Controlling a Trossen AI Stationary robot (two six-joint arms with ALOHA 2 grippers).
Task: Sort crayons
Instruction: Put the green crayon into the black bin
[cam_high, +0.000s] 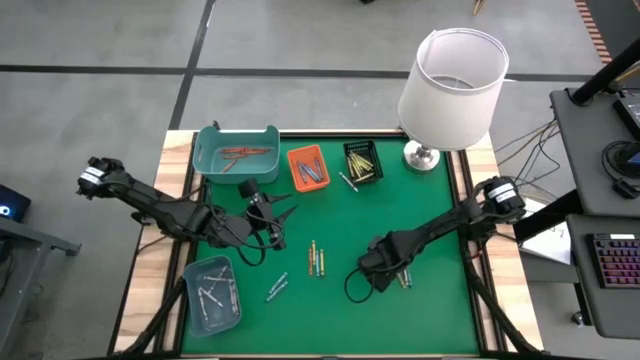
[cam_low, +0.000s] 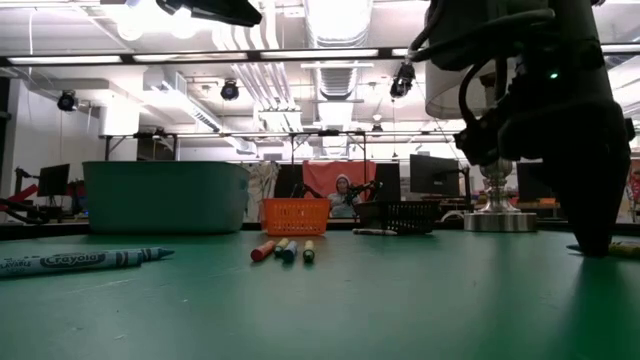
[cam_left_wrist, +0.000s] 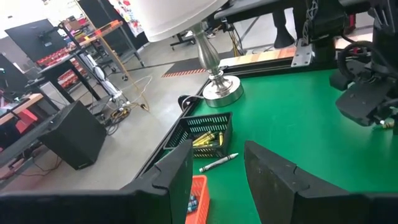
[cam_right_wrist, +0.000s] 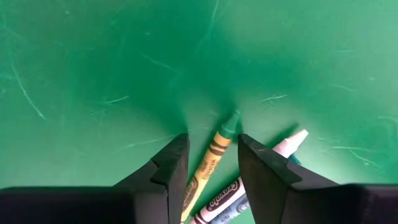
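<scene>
My right gripper (cam_right_wrist: 213, 140) points down at the green mat, open, one finger on each side of a green crayon in a yellow wrapper (cam_right_wrist: 211, 158) that lies flat; I see gaps on both sides. A white-tipped crayon (cam_right_wrist: 292, 142) lies beside it. In the high view this gripper (cam_high: 385, 272) is at the near right. My left gripper (cam_high: 275, 210) hangs open above the mat's left half, empty. More crayons lie loose on the mat (cam_high: 315, 260) (cam_high: 278, 287). One loose silvery crayon (cam_left_wrist: 219, 162) lies by the black tray (cam_left_wrist: 202, 134).
A teal tray (cam_high: 237, 150), an orange tray (cam_high: 307, 167) and a black tray (cam_high: 362, 160) stand along the far edge, each with crayons in it. A pale blue tray (cam_high: 212, 292) sits at the near left. A white-shaded lamp (cam_high: 452, 85) stands at the far right.
</scene>
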